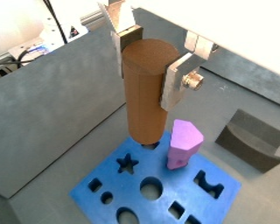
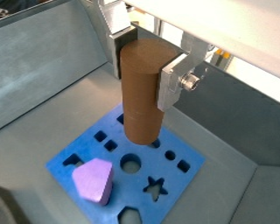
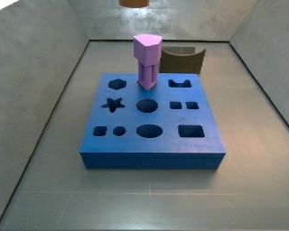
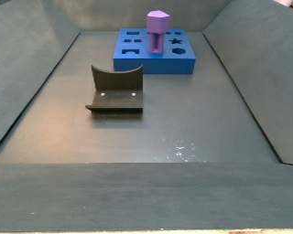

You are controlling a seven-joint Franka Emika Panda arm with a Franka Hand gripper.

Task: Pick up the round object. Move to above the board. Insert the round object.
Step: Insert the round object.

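Note:
My gripper [image 1: 150, 70] is shut on the round object [image 1: 145, 105], a tall plain brown cylinder held upright high above the board [image 1: 108, 188]. One finger [image 1: 174, 86] presses its side near the top. Both show in the other wrist view too: the gripper [image 2: 146, 70], the cylinder [image 2: 140, 109], and the blue board [image 2: 184, 157] with its round hole [image 2: 132, 163] open below. In a side view only the cylinder's lower end [image 3: 135, 3] shows at the upper edge, above the board [image 3: 153, 153]; the gripper is out of view there.
A purple pentagonal-topped peg [image 3: 147, 59] stands in the board's far row; it also shows in a wrist view [image 1: 184, 144]. A dark grey arch block [image 4: 116, 90] lies on the grey floor beside the board [image 4: 174, 59]. Grey walls enclose the floor.

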